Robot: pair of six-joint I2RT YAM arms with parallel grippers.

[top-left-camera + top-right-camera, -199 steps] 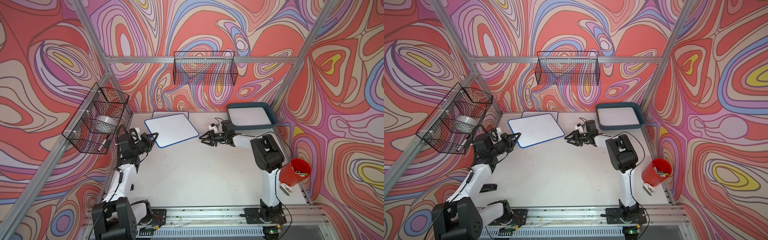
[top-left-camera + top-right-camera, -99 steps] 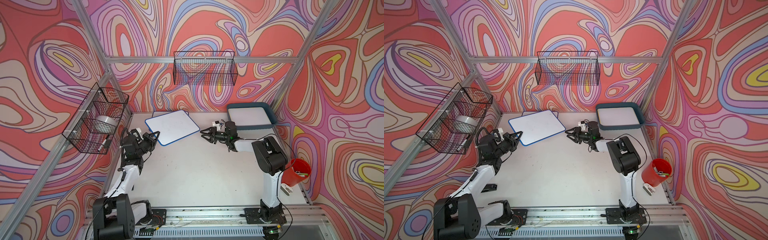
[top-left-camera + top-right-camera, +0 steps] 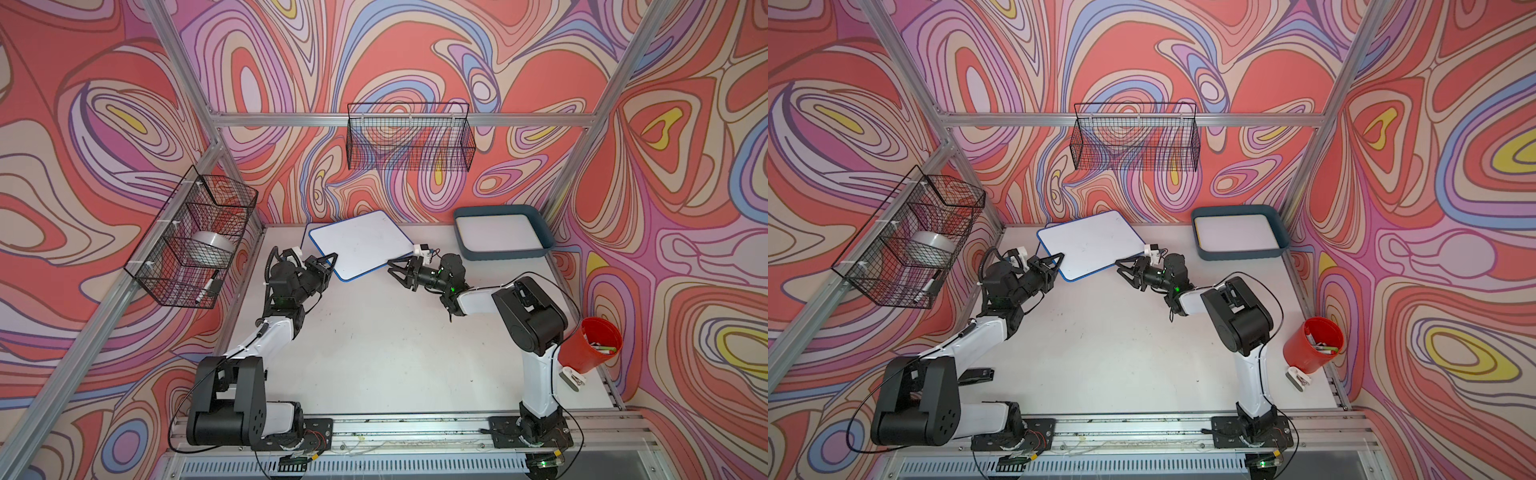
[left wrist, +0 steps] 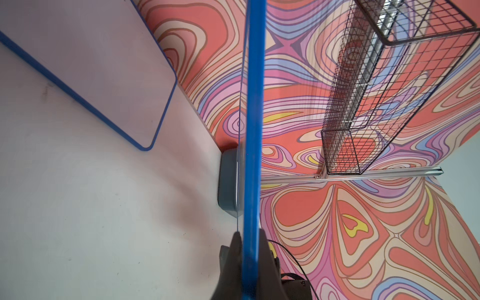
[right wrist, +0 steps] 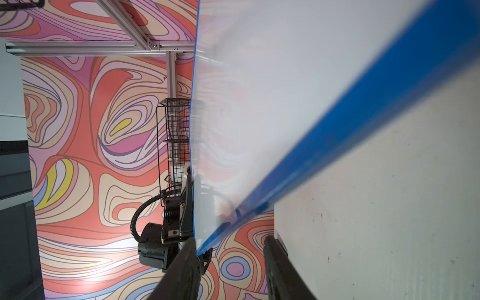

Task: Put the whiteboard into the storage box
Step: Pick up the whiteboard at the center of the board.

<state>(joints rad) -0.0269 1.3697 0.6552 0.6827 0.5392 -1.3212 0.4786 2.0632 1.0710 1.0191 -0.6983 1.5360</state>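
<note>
My left gripper [image 3: 330, 264] [image 4: 250, 233] is shut on the near left corner of a blue-rimmed whiteboard [image 3: 359, 243] [image 3: 1090, 243], holding it tilted above the table. The left wrist view shows that whiteboard [image 4: 253, 104] edge-on between the fingers. My right gripper [image 3: 395, 272] [image 5: 231, 241] is open at the board's near right edge. The whiteboard [image 5: 285, 91] is not between its fingers. A second whiteboard [image 4: 85, 59] lies flat on the table underneath. The teal storage box [image 3: 505, 253] [image 3: 1241, 253] sits at the back right with a white sheet in it.
A wire basket [image 3: 195, 241] holding a tape roll hangs on the left wall. Another wire basket [image 3: 409, 137] hangs on the back wall. A red cup [image 3: 590, 351] of markers stands at the table's right edge, with a small clip [image 3: 573, 379] beside it.
The left gripper has carried the whiteboard a little to the right and toward the back. The right gripper has moved left up to the board's near right edge, still open.
</note>
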